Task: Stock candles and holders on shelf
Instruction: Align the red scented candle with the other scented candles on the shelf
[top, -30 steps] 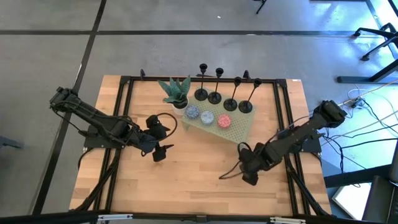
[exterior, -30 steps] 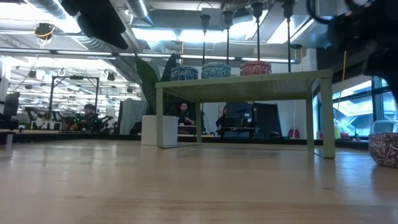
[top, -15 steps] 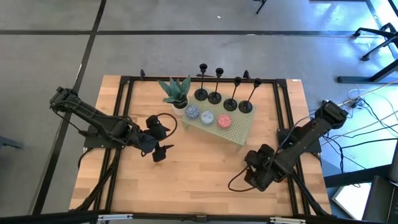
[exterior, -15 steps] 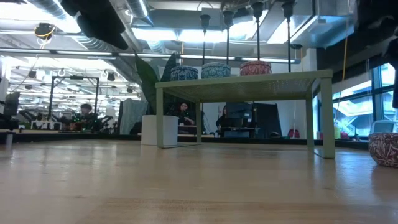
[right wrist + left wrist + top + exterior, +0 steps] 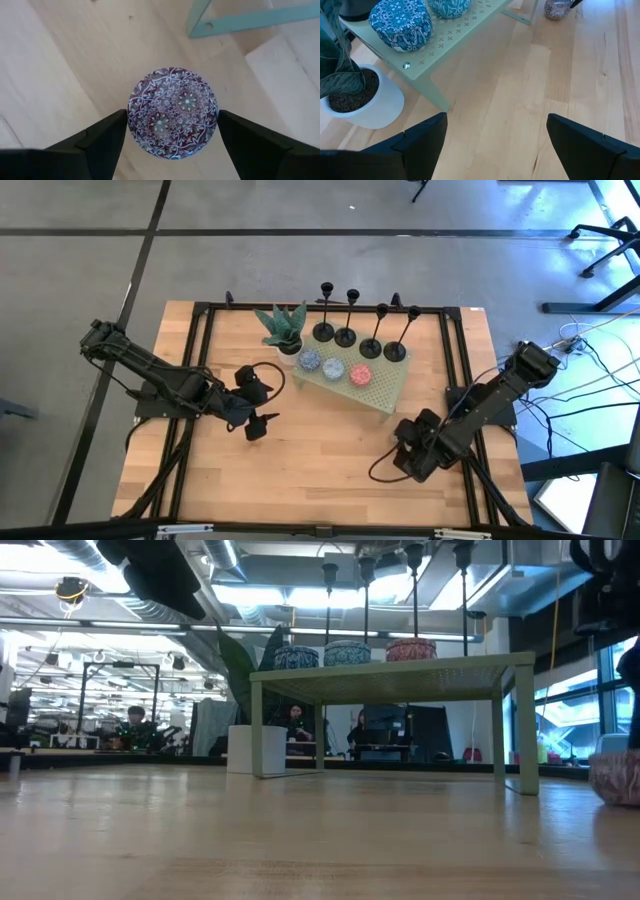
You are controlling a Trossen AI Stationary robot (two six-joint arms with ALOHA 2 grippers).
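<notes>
Right hand (image 5: 172, 131) is over the near-right part of the desk (image 5: 320, 460), fingers (image 5: 100, 137) spread wide w/ a pink-red candle (image 5: 173, 113) lying flat on the wood between them. Finger tips sit either side of the candle; whether they touch it can't be told, so no firm grip is shown. In the high view this candle is hidden under the right hand (image 5: 410, 460); in the low view it's only a blurred shape cut off at the frame edge (image 5: 615, 778).

Just past the right hand a pale green leg of the shelf (image 5: 235, 22) crosses the wood, mostly cut off.

Left hand (image 5: 255, 412) hangs over the desk's left-centre, fingers (image 5: 425, 137) wide apart, nothing in them. Ahead of it and close: the shelf corner (image 5: 427, 57) and a white potted plant (image 5: 362, 97), leaves partly out of frame.

On the shelf (image 5: 385, 390), beyond both hands, 3 candles in a row: two bluish-grey (image 5: 309, 361) (image 5: 333, 368), one pink-red (image 5: 360, 375). Behind them, farthest from the hands, 4 black holders (image 5: 358, 340) stand upright along the shelf's back edge. Low view shows their tops (image 5: 415, 595).

Far off, people in the room (image 5: 295, 725) are small and dim, hard to make out.
</notes>
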